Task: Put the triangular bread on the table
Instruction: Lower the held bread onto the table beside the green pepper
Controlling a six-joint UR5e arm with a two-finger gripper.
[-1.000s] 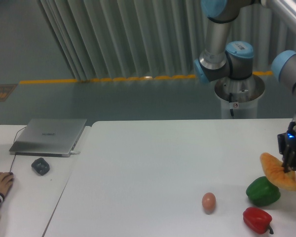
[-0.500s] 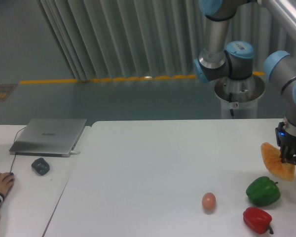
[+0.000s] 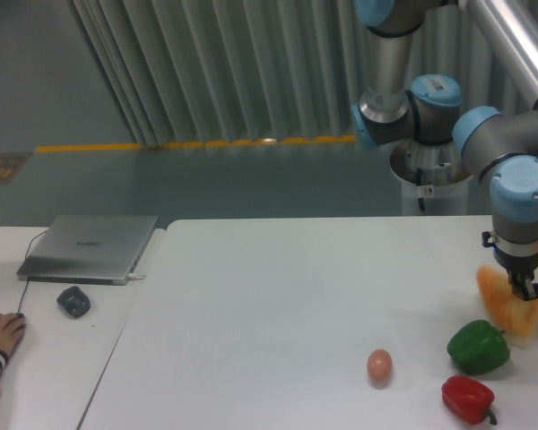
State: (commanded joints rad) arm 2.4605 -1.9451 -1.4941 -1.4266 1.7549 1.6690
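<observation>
Swung round since a second ago, with the wrist now upright above the gripper [image 3: 525,291] and the triangular bread [image 3: 506,303] carried slightly leftward and blurred by motion. Opening at the bread's upper edge, so the wedge drops below the fingers, clear of the table [image 3: 278,305]. Released above the right edge, just over the green pepper [image 3: 478,348], with the red pepper [image 3: 467,399] in front and the egg [image 3: 379,365] off to the left. Probably let go here to drop onto bare tabletop behind the green pepper.
</observation>
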